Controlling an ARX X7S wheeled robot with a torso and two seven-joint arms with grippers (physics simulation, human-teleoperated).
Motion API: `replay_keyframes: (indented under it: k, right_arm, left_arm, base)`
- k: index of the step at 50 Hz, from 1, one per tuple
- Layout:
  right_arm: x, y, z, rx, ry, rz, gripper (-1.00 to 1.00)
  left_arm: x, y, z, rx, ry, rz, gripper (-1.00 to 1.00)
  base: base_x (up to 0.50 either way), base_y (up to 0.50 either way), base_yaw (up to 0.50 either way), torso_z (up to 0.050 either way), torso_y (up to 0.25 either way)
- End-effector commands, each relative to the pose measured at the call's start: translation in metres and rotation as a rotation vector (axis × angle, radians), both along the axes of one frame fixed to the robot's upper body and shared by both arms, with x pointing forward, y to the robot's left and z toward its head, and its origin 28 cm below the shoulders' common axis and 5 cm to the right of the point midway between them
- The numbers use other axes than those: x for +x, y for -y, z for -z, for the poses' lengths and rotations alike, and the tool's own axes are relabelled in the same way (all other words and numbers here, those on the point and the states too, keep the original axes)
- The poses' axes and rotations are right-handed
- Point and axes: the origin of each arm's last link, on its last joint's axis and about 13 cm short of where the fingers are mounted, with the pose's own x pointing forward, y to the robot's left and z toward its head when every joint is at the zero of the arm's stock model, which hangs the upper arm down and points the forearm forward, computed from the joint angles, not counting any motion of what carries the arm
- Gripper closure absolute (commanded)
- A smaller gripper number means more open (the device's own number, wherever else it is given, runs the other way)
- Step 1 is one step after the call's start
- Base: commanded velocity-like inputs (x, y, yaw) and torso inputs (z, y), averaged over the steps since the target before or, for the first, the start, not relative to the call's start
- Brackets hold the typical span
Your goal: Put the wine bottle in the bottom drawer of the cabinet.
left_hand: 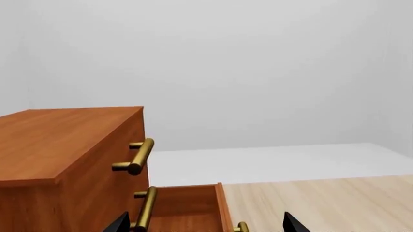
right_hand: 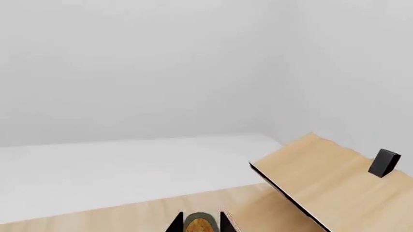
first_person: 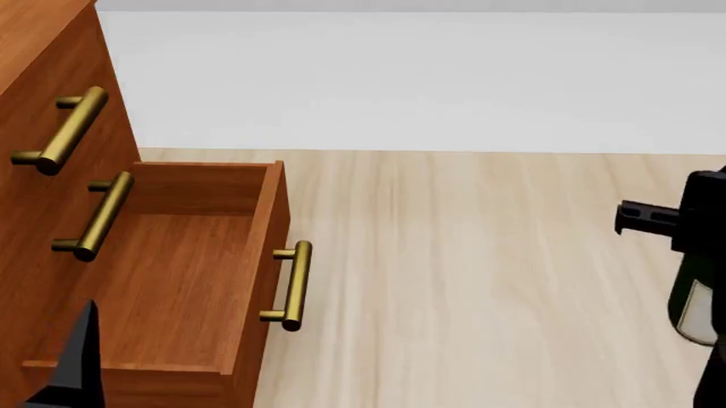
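Observation:
The reddish-brown cabinet stands at the left of the head view. Its bottom drawer is pulled out, with the brass handle on its front panel. One black finger of my left gripper shows over the drawer's near corner. In the left wrist view the left gripper is open and empty above the drawer. My right gripper is shut on the wine bottle's neck, just below the tan cork. The bottle's dark green body and white label show at the right edge, well right of the drawer.
Two upper drawer fronts with brass handles are shut above the open drawer. A pale slanted rack with a black block lies beside the right gripper. Light wood floor spans between drawer and bottle; a white wall stands behind.

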Motion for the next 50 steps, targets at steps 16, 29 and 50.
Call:
replay_keyframes:
  k: [16, 29, 50]
  right_arm:
    - [0.020, -0.051, -0.083, -0.051, 0.033, -0.193, 1.00]
    - [0.047, -0.087, -0.121, -0.036, 0.021, -0.264, 1.00]
    - [0.078, -0.132, -0.147, -0.047, -0.018, -0.413, 1.00]
  left_arm:
    - [0.002, -0.003, 0.007, -0.012, -0.010, -0.005, -1.00]
    - [0.002, -0.004, 0.009, -0.016, -0.016, -0.016, -1.00]
    - [0.004, -0.006, 0.011, -0.020, -0.022, -0.032, -1.00]
  base:
    - [0.00, 0.00, 0.00, 0.000, 0.001]
    - [0.00, 0.00, 0.00, 0.000, 0.001]
    - [0.00, 0.00, 0.00, 0.000, 0.000]
